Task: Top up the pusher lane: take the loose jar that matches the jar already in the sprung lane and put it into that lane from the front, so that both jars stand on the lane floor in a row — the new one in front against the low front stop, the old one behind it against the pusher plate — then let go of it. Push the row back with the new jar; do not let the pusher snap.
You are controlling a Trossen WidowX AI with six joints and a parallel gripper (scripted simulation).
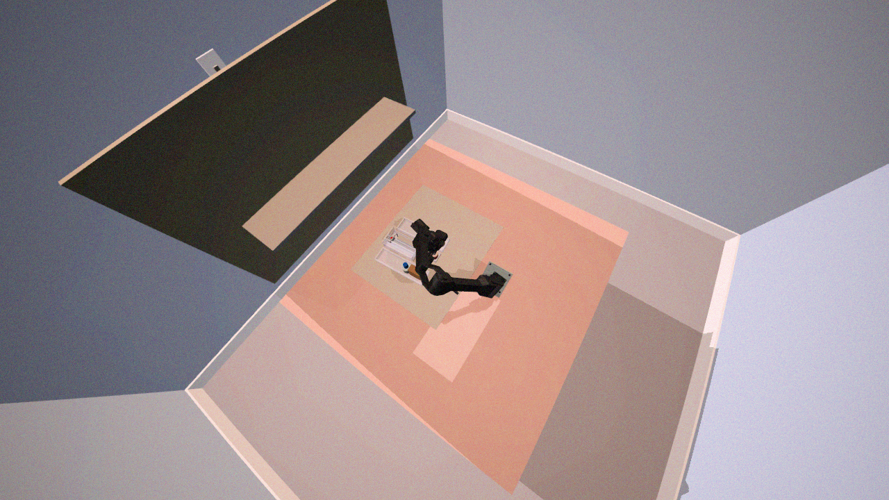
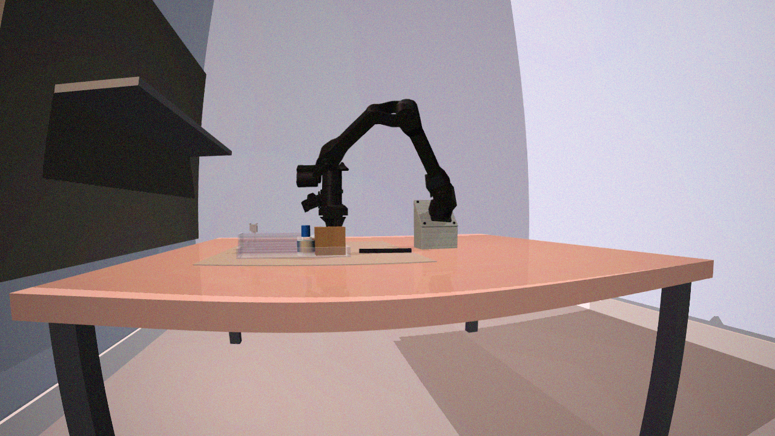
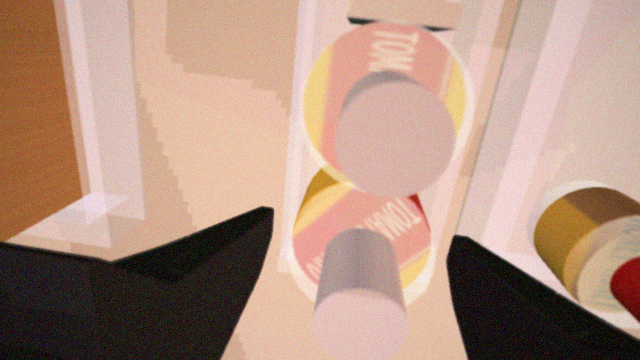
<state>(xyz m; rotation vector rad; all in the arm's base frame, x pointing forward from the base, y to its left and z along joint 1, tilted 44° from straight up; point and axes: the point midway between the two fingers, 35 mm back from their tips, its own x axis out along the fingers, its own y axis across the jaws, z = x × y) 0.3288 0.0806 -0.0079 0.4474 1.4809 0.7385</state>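
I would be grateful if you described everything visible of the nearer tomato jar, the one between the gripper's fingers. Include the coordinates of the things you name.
In the wrist view the nearer tomato jar [image 3: 362,250] has a red and yellow label with partly hidden pale lettering, a clear-looking rim and a tall grey knob with a pale flat top. It appears upright, at the end of a clear-walled lane [image 3: 295,125], directly before a similar jar [image 3: 390,115]; whether they touch is unclear. The open gripper [image 3: 360,234] has its fingers standing apart on either side.
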